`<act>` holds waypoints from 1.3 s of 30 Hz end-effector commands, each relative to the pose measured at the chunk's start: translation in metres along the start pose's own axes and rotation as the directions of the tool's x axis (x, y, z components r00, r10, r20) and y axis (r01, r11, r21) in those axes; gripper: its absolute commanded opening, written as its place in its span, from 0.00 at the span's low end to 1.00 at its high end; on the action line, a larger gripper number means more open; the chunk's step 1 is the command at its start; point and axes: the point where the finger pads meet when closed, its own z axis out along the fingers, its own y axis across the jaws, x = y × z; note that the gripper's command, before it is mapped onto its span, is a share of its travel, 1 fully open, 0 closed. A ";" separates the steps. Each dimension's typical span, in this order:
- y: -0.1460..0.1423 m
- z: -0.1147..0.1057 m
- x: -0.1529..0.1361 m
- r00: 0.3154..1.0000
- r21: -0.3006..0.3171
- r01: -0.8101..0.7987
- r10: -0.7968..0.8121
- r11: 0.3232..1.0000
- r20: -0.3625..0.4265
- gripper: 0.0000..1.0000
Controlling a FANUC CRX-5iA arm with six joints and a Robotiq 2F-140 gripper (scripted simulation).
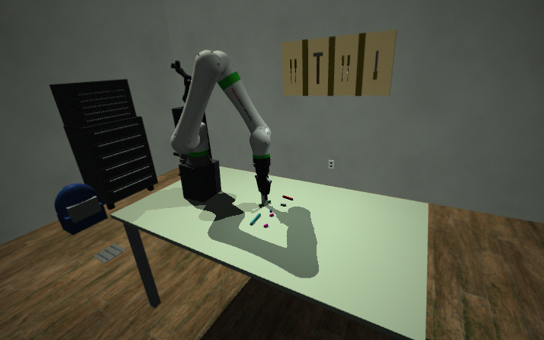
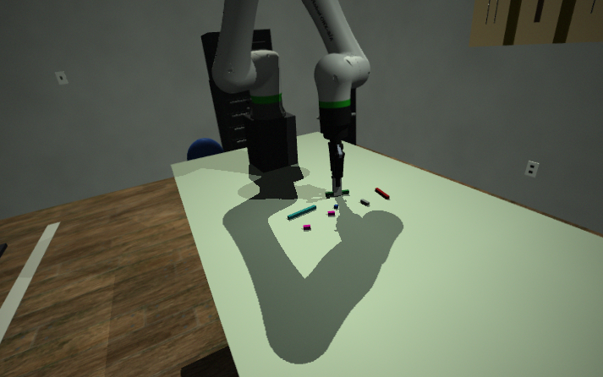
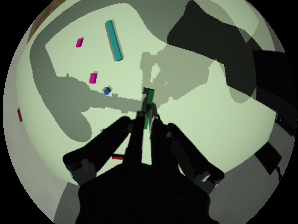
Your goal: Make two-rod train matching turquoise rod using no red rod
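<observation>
My gripper (image 1: pixel 264 203) (image 2: pixel 337 190) (image 3: pixel 148 115) is down at the table and shut on the green rod (image 1: pixel 268 201) (image 2: pixel 344 191) (image 3: pixel 150 96), gripping it near its middle. The turquoise rod (image 1: pixel 255 218) (image 2: pixel 301 211) (image 3: pixel 115 40) lies flat a little to one side. Two magenta rods lie near it: one (image 1: pixel 272 215) (image 2: pixel 331 213) (image 3: pixel 93 78) close to the gripper, the other (image 1: pixel 265 225) (image 2: pixel 306 226) (image 3: pixel 80 43) farther out. A small blue rod (image 1: pixel 270 210) (image 2: pixel 336 205) (image 3: pixel 107 90) lies just in front of the gripper.
A grey rod (image 1: pixel 283 204) (image 2: pixel 364 202) and a red rod (image 1: pixel 288 197) (image 2: pixel 381 193) lie on the other side of the gripper. The robot base (image 1: pixel 200 181) (image 2: pixel 271 140) stands on the pale green table (image 1: pixel 371 253) (image 2: pixel 481 281) behind the rods.
</observation>
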 end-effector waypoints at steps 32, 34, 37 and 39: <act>-0.044 -0.099 -0.007 0.999 0.000 -0.045 0.045 0.999 -0.001 0.03; -0.056 -0.099 -0.008 0.998 0.000 -0.057 0.057 0.998 -0.001 0.03; -0.083 -0.099 -0.009 0.997 0.000 -0.083 0.083 0.997 -0.001 0.03; -0.101 -0.098 -0.008 0.995 0.000 -0.100 0.100 0.995 0.000 0.03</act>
